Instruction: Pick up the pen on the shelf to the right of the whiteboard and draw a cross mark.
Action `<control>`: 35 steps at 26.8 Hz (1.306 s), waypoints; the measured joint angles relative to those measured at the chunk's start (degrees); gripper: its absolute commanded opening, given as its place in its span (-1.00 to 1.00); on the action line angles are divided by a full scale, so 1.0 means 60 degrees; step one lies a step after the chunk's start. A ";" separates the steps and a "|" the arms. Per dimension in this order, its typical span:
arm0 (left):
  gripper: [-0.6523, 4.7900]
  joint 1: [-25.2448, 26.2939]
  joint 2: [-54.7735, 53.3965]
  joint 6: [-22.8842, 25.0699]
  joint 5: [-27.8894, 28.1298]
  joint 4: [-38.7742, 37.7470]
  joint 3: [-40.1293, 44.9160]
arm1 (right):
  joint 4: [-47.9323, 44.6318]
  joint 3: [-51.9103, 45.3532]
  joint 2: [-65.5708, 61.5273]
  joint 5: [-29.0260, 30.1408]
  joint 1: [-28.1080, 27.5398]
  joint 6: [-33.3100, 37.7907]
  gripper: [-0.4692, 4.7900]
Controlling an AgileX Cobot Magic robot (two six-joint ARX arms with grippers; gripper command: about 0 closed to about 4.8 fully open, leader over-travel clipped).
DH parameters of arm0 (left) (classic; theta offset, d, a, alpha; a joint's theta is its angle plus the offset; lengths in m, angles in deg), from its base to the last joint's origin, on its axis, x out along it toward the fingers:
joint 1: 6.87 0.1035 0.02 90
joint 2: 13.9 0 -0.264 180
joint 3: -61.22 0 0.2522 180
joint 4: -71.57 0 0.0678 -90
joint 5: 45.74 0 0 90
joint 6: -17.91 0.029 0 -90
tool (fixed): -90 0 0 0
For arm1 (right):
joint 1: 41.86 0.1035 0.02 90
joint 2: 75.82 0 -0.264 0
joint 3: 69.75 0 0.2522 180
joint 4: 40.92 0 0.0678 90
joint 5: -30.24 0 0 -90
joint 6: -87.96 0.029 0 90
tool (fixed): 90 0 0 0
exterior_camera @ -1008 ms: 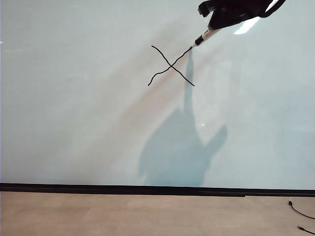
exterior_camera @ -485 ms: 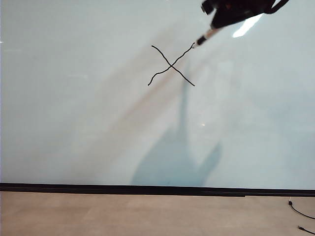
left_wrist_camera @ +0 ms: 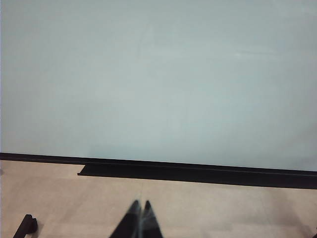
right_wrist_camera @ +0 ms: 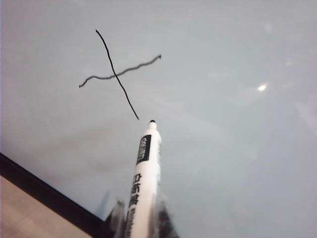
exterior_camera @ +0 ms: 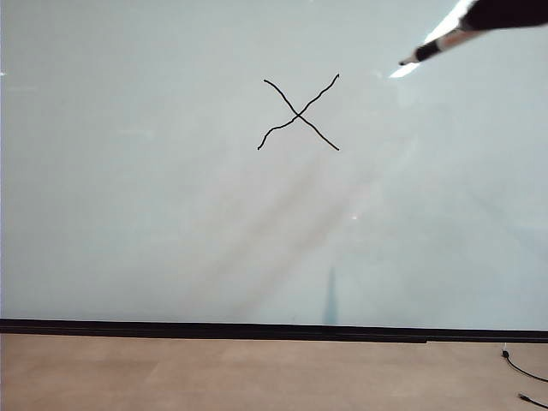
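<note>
Right gripper – mostly cut off – clamps the pen clear of the cross mark; left gripper pinched together.

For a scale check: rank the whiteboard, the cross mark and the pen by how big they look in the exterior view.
1. whiteboard, filling most of the view.
2. cross mark.
3. pen, held by the right gripper at the top right corner; only part shows, and it sits nearer the camera, so this ranking is unsure.
</note>
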 measured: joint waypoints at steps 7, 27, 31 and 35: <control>-0.78 0.0000 0.0000 0.0004 0.0000 0.0000 0.0004 | -0.0029 -0.1490 0.2568 -0.0281 0.0000 0.0004 -0.86; -0.78 0.0000 0.0000 0.0004 0.0000 0.0000 0.0004 | 0.1082 -0.3162 0.5326 -0.0856 0.0007 0.0681 -0.86; -0.78 0.0000 0.0000 0.0004 0.0000 0.0000 0.0004 | 0.1304 -0.3177 0.5326 -0.0612 0.0004 0.0776 -0.86; -0.78 0.0000 0.0000 0.0004 0.0000 0.0000 0.0004 | 0.1526 -0.3177 0.5326 -0.0608 -0.0171 0.0787 -0.86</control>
